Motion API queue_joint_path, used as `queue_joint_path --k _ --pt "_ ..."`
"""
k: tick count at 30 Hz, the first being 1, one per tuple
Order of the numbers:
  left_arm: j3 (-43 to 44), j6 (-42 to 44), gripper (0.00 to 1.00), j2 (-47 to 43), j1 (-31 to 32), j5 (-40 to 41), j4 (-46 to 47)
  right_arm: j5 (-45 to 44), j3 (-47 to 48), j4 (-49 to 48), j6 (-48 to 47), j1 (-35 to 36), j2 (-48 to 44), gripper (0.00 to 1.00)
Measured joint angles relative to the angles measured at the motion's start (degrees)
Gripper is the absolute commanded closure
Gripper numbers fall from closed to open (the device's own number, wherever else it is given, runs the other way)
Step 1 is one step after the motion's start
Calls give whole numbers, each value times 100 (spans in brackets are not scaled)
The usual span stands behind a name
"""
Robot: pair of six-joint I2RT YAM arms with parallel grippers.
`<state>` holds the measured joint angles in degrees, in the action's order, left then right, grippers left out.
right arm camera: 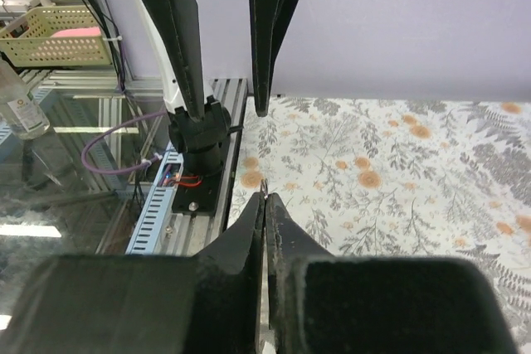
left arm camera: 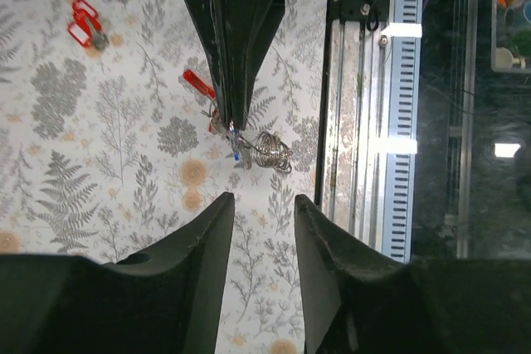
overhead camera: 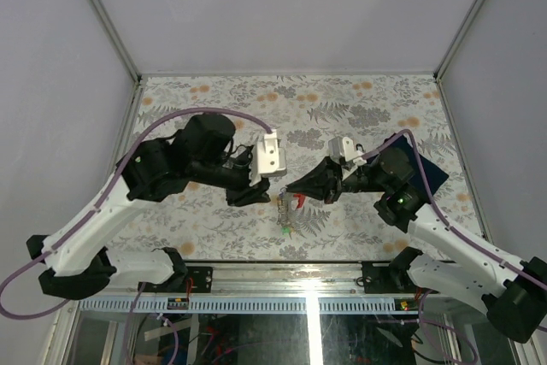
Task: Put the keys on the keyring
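— What have you got?
— My right gripper (right arm camera: 264, 199) is pinched tight on thin metal, the keyring's (left arm camera: 271, 152) wire as far as I can tell. Its coil and a red-tagged key (left arm camera: 197, 82) sit just off those tips. My left gripper (left arm camera: 261, 201) faces them, jaws partly apart and empty.
— Threading, then?
— I think so. Next, the left must catch the coil right beside my right tips.

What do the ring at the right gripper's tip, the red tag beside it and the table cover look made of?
The ring shows silvery wire coils with bright glints, likely metal. The red tag is flat, evenly coloured, slightly glossy: probably plastic. The table cover is a matte leaf-and-flower print; cloth or vinyl, cannot tell.
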<state>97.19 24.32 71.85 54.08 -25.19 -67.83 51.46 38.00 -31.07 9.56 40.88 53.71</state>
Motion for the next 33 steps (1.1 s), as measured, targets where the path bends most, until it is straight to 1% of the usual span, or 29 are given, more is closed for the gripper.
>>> queue_joint_path --k 2,6,10,12,15,18,24,31,33 --pt "-319 -11 64 -361 0 -39 337 0 120 103 -17 0 -70 100" --pt "-1141 -197 65 -1032 15 -35 1294 0 278 118 0 0 -229 100" --pt "-2249 -654 66 -1646 22 -22 2815 -4 299 -118 177 0 -345 100" --pt "-2671 -879 66 -1869 22 -28 3471 -48 299 -323 330 0 -361 100" --pt "-3093 -1196 69 -2096 22 -79 4341 -101 297 -706 608 0 -372 100" --pt "-3235 -1443 72 -2173 22 -221 4970 -98 297 -1036 846 0 -374 100" --pt "-3235 -1644 75 -2094 22 -540 5541 -81 297 -1357 1086 0 -391 100" --pt "-3235 -1659 76 -1915 22 -688 5582 -79 297 -1475 1172 0 -422 100" --pt "-3235 -1659 79 -1891 22 -697 5584 -76 297 -1471 1187 0 -435 100"
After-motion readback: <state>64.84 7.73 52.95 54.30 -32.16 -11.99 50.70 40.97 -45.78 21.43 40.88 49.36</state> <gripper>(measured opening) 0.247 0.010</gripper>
